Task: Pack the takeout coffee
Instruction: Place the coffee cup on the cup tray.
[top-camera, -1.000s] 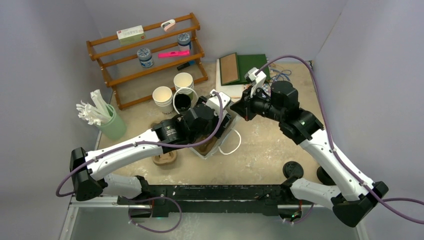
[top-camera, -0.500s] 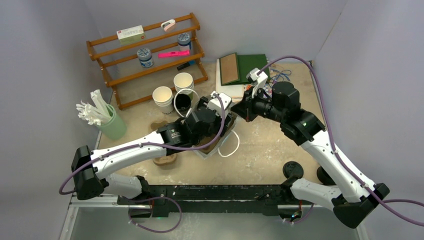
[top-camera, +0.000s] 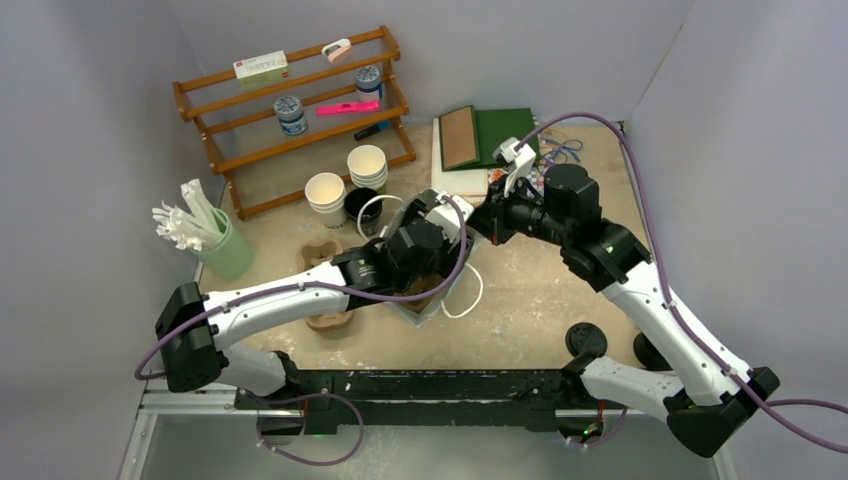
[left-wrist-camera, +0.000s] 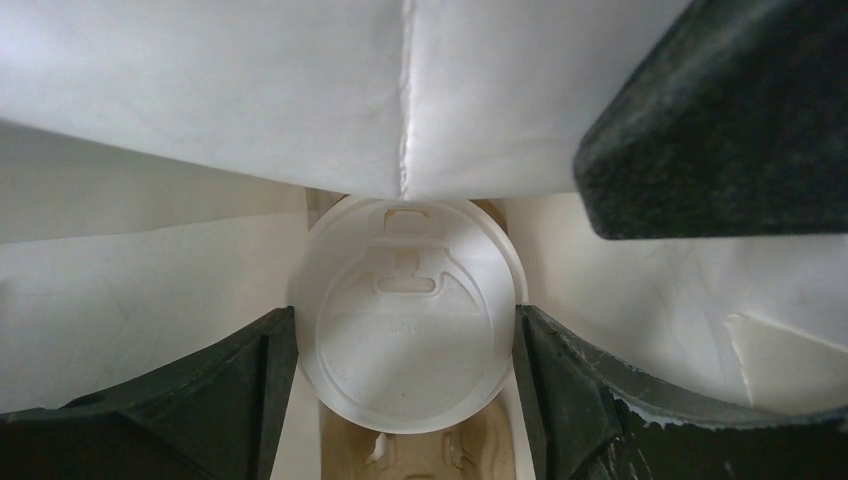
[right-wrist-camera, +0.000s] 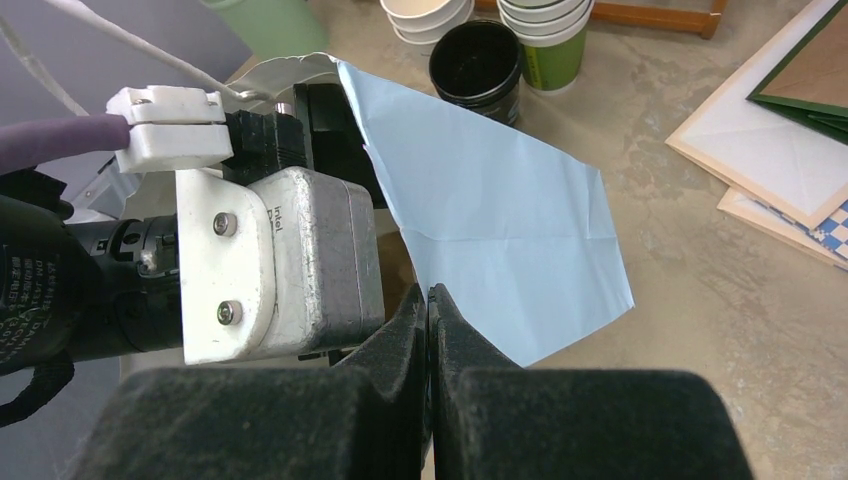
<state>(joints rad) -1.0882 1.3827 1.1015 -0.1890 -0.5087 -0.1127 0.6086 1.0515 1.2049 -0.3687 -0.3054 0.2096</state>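
In the left wrist view I look down into a white paper bag (left-wrist-camera: 200, 110). My left gripper (left-wrist-camera: 405, 335) is inside it, its two fingers pressed against opposite sides of the white lid of a takeout coffee cup (left-wrist-camera: 405, 320). The cup stands over a brown pulp carrier (left-wrist-camera: 420, 455) on the bag's floor. My right gripper (right-wrist-camera: 428, 300) is shut on the bag's upper edge (right-wrist-camera: 490, 210) and holds that wall up, just right of the left wrist (top-camera: 415, 245). The black cup (top-camera: 357, 203) stands on the table behind the bag, next to the stacked cups.
Two stacks of lidless cream cups (top-camera: 367, 165) stand before a wooden rack (top-camera: 290, 110). A green holder of white sticks (top-camera: 215, 245) is at the left, boards (top-camera: 480, 135) at the back. Another pulp carrier (top-camera: 330, 318) lies by the left arm. Black discs (top-camera: 585, 338) lie near the right base.
My left arm has moved right and deeper into the bag, uncovering the black cup. The bag's loop handle has shifted right with it. The right arm has barely moved.
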